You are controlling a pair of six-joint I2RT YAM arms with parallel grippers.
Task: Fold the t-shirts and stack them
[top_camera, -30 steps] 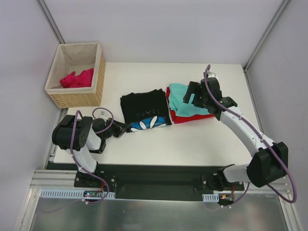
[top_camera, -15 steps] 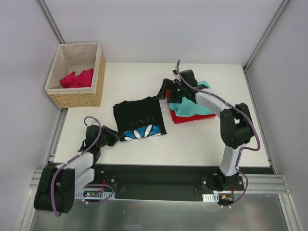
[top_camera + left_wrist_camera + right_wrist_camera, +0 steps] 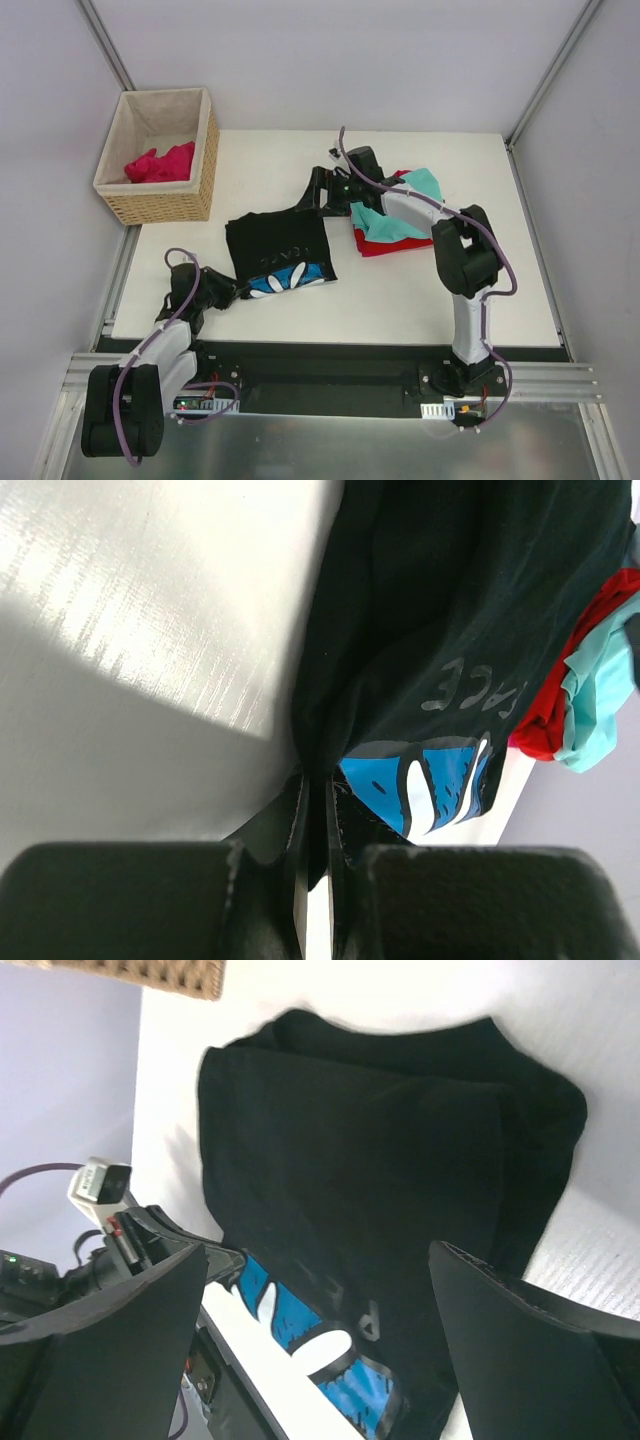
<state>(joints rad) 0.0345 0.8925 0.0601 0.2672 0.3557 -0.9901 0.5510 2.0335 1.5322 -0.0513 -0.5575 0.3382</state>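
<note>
Folded black t-shirt with blue-and-white print pulled farther toward the near left of the white table, the right arm now reaching over it.

The left gripper is clamped on the shirt's near-left edge; its wrist view shows dark cloth pinched between the closed fingers. Half a second ago the shirt lay a little more to the right. The right gripper has left the crumpled teal t-shirt and the red t-shirt beneath it, and hangs at the black shirt's far-right corner, fingers spread wide and holding nothing. The teal-and-red pile lies just right of the black shirt, unchanged. The magenta-pink t-shirt lies bunched in the lined woven wicker basket at the far-left corner, as before.
</note>
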